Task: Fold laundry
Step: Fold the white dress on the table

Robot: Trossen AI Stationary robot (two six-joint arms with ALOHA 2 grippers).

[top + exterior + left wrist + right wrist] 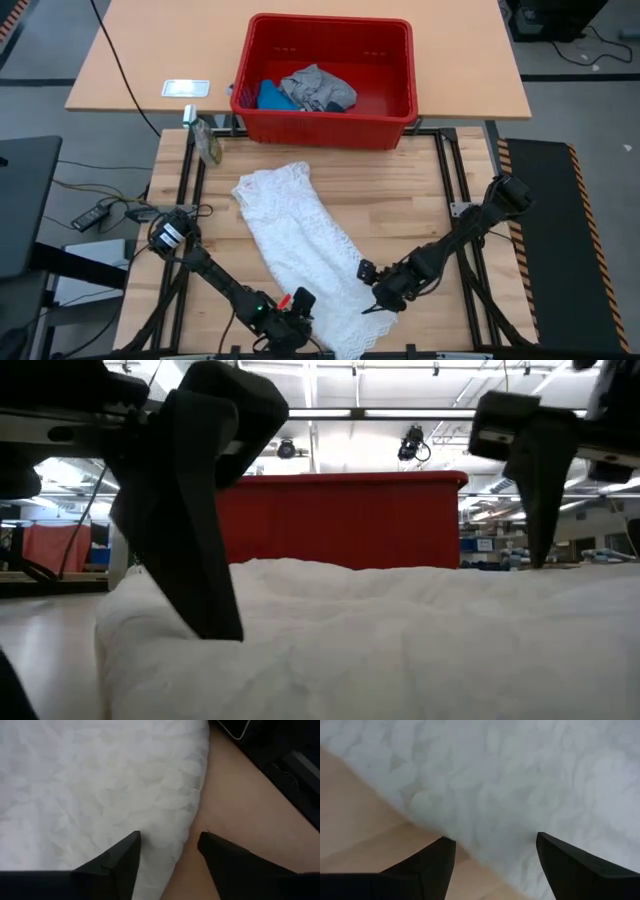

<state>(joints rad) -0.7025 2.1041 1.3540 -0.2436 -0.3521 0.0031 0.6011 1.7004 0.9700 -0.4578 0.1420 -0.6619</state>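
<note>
White lacy garment (pixel 300 240) flat, diagonal on table; grey garment (pixel 318 86), blue garment (pixel 270 96) crumpled in basket.

White lacy garment (pixel 300 235) with a scalloped openwork pattern on the pale wood table (pixel 400 190). At twelve o'clock, the red basket (pixel 330 120) shows grey cloth (pixel 318 87) and bright blue cloth (pixel 272 96). Both arms are dark.

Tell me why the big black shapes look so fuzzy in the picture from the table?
In the low view the dark fingers sit very close to the camera, so they blur; the red basket behind looks sharper. In the high view the white lacy garment is evenly lit, without glare.
</note>
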